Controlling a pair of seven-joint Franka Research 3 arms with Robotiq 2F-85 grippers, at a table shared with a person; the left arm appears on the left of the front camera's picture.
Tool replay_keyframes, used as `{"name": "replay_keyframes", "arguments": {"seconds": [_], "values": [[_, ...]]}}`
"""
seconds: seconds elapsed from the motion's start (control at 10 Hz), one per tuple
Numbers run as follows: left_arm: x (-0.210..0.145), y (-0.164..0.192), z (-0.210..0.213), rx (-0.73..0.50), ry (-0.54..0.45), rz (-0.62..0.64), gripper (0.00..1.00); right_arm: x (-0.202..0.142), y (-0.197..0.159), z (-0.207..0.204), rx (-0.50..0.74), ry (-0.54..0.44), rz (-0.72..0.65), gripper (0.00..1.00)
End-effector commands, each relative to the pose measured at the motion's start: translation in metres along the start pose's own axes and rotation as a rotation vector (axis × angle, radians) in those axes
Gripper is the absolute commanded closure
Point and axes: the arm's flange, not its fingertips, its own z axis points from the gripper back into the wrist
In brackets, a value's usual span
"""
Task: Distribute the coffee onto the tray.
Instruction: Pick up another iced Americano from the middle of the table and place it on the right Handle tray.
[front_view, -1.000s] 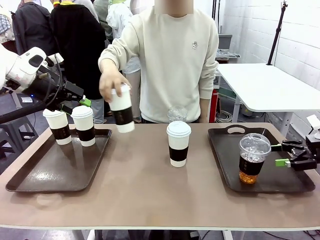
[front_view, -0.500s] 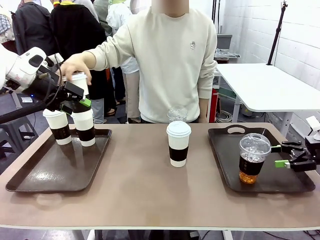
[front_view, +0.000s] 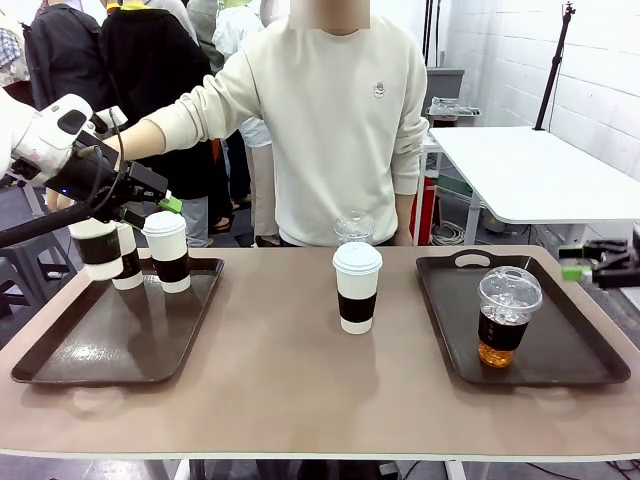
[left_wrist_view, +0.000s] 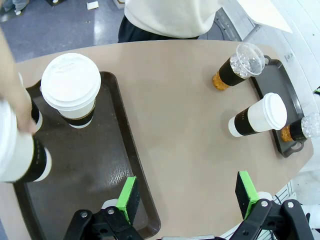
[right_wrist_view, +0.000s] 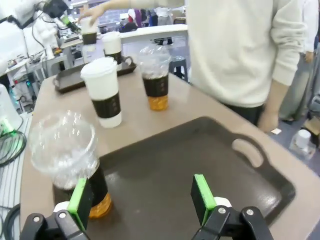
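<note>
As seen from the front, lower left: left tray (front_view: 110, 350) with one white lidded cup (front_view: 166, 250) upright at its far edge and a second lidded cup (front_view: 128, 268) beside it, partly hidden. Further left, a third lidded cup (front_view: 98, 245) in the grip of the person's hand (left_wrist_view: 15, 100), blurred in the left wrist view; contact with the tray not discernible. Left gripper (front_view: 152, 209) just above these cups, fingers wide apart, holding nothing. Centre of frame: fourth lidded cup (front_view: 357, 288) upright on the bare tabletop (front_view: 300, 400), with a clear iced coffee cup (front_view: 354, 228) just behind it. Lower right: right tray (front_view: 580, 365) carrying another iced coffee cup (front_view: 508, 315) near its middle. Right gripper (front_view: 577, 259) at the right edge of frame, raised over the tray's far right side, fingers wide apart and empty, clear of that cup.
</note>
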Motion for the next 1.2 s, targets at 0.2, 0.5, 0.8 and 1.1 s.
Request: {"name": "replay_keyframes", "arguments": {"seconds": [0.2,0.5,0.8,1.1], "values": [[0.000,0.001,-0.001,-0.015,0.003,0.005,0.00,0.078,-0.022,-0.026,-0.024,-0.014,0.077,0.00],[0.000,0.001,-0.001,-0.015,0.003,0.005,0.00,0.118,-0.054,-0.081,0.062,0.055,0.120,0.00],[0.000,0.001,-0.001,-0.015,0.003,0.005,0.00,0.137,-0.066,-0.124,0.145,0.116,0.130,0.00],[0.000,0.001,-0.001,-0.015,0.003,0.005,0.00,0.130,-0.053,-0.110,0.104,0.054,0.153,0.00]]}}
